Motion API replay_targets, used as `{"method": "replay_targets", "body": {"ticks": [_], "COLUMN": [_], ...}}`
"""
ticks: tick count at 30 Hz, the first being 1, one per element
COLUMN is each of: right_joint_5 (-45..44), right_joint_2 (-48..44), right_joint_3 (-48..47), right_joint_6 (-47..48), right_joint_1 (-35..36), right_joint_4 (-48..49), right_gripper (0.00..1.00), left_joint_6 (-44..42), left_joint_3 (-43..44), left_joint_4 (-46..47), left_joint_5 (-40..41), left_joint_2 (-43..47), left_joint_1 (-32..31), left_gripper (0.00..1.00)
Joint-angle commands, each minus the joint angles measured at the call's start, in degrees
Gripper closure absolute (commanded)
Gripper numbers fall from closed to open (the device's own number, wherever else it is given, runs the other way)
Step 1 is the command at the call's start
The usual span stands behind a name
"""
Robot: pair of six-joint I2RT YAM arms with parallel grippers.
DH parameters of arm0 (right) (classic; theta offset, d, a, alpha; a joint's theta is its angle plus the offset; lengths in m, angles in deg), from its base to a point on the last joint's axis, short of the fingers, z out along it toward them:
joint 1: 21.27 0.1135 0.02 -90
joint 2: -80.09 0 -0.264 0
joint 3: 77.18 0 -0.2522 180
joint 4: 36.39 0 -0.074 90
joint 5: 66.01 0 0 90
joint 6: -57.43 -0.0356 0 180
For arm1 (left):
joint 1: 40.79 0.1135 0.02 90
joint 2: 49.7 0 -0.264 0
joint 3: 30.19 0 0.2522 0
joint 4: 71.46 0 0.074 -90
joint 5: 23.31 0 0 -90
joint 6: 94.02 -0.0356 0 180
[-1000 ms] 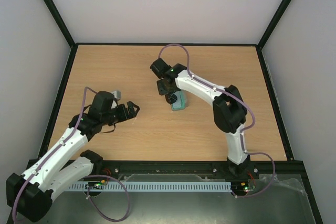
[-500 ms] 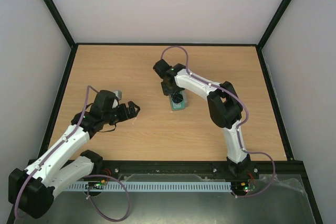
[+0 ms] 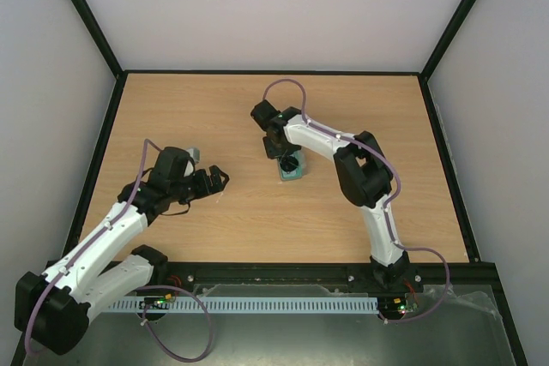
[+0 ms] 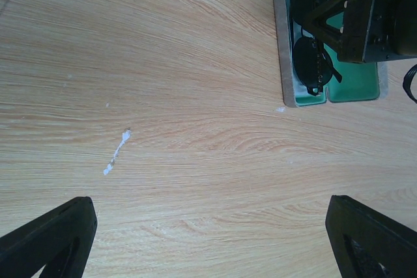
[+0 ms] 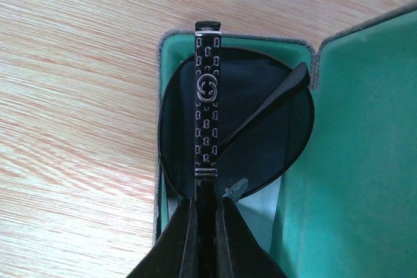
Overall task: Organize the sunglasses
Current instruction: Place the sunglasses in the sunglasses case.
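Observation:
The black sunglasses [image 5: 207,96] hang folded over the open grey case [image 5: 365,128] with green lining, one dark lens low inside the tray half. My right gripper [image 5: 207,203] is shut on the patterned temple arm. The top view shows the right gripper [image 3: 286,153] just above the case [image 3: 292,174] at mid table. From the left wrist view, both lenses of the sunglasses [image 4: 310,56] sit in the case [image 4: 281,43]. My left gripper [image 3: 216,180] is open, well left of the case, with only bare wood between its fingers [image 4: 58,236].
A pale blue-grey cloth [image 5: 260,216] lies in the case under the glasses. A small white scrap [image 4: 117,152] lies on the wooden table [image 3: 197,109]. Black frame rails border the table on all sides.
My right gripper has carried the sunglasses a little to the right and down into the case, with its elbow folding back. The left arm has barely shifted.

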Motion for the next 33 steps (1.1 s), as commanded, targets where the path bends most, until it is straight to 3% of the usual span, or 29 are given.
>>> {"method": "replay_targets", "body": {"ticks": [1, 22, 33], "right_joint_5": [0.81, 9.27, 9.47], "right_joint_2": [0.39, -1.74, -2.4], "right_joint_3": [1.37, 7.03, 11.84], "right_joint_6": [0.07, -0.78, -1.25], "right_joint_1": [-1.01, -2.13, -2.13], "right_joint_4": [1.51, 6.17, 9.0], "right_gripper": [0.99, 0.99, 0.99], "left_joint_6": [-0.82, -0.58, -0.39], "left_joint_3": [0.11, -0.66, -1.16], "left_joint_4": [0.58, 1.27, 2.17], "left_joint_5": [-0.76, -0.72, -1.12], "left_joint_2": [-0.28, -0.89, -1.17], "left_joint_1": [0.36, 0.36, 0.36], "left_gripper": [0.01, 0.01, 0.01]}}
